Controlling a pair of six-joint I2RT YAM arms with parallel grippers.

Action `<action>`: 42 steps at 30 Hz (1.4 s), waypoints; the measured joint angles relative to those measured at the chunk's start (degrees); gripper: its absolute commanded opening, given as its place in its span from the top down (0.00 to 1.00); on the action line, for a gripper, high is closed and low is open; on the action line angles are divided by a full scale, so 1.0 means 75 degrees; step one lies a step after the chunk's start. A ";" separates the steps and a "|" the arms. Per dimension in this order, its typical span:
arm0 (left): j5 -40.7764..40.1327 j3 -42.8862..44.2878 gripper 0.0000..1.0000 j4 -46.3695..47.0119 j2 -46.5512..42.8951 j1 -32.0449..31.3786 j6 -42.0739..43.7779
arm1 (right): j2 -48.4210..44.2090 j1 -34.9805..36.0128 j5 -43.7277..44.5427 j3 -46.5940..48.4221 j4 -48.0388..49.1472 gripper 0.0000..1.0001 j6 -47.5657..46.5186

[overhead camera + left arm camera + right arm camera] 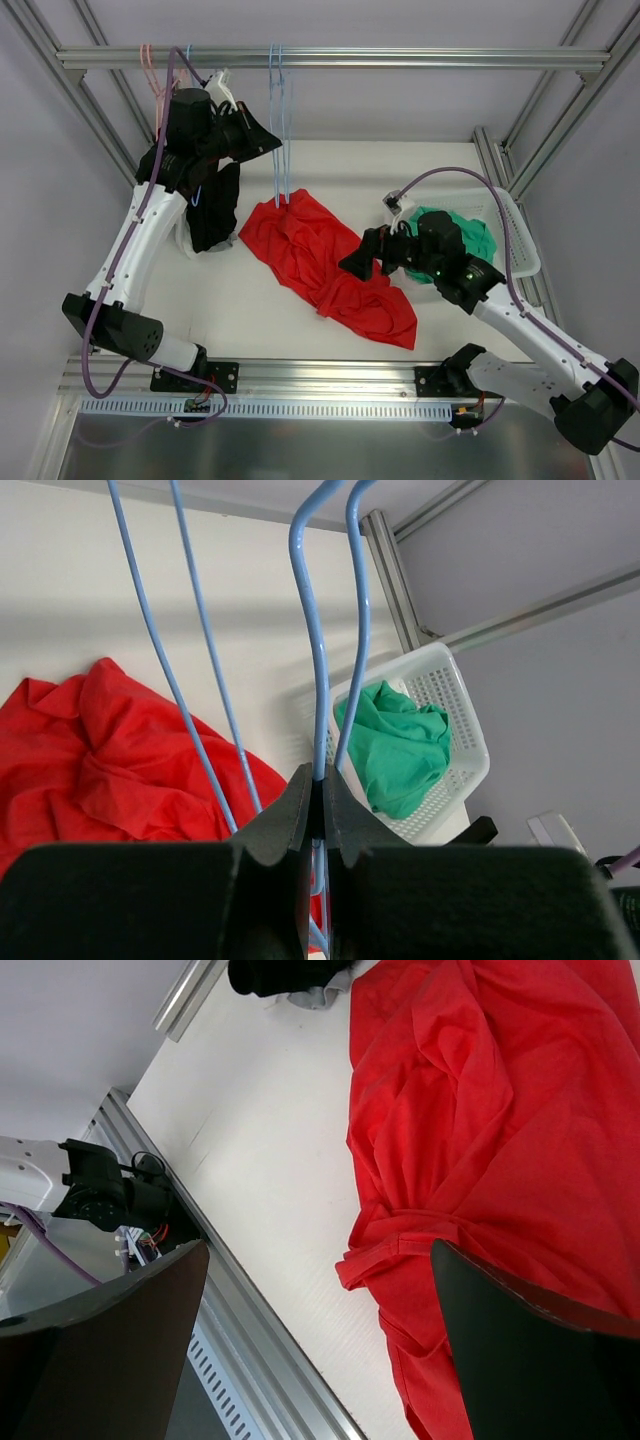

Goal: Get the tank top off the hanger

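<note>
Left fingers grip blue hanger | tank top on table

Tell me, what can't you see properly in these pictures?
Top view: part of the black cloth, behind the left arm.
Right wrist view: black cloth again, cut by the top edge.
Top view: the basket, partly under the right arm.
</note>
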 measured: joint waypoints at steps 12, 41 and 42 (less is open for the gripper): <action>-0.0233 -0.1139 0.01 -0.0015 -0.1148 0.0050 0.0388 | 0.2346 0.0006 0.0431 0.0615 -0.0009 0.00 -0.0723; -0.3220 -0.7222 0.01 -0.0347 -0.9264 0.0050 0.2804 | 0.7058 0.1285 0.4205 0.2783 -0.0723 1.00 -0.0985; -0.3220 -0.7222 0.01 -0.0344 -0.9264 0.0050 0.2804 | 0.6846 0.1288 0.4214 0.2565 -0.0621 1.00 -0.0976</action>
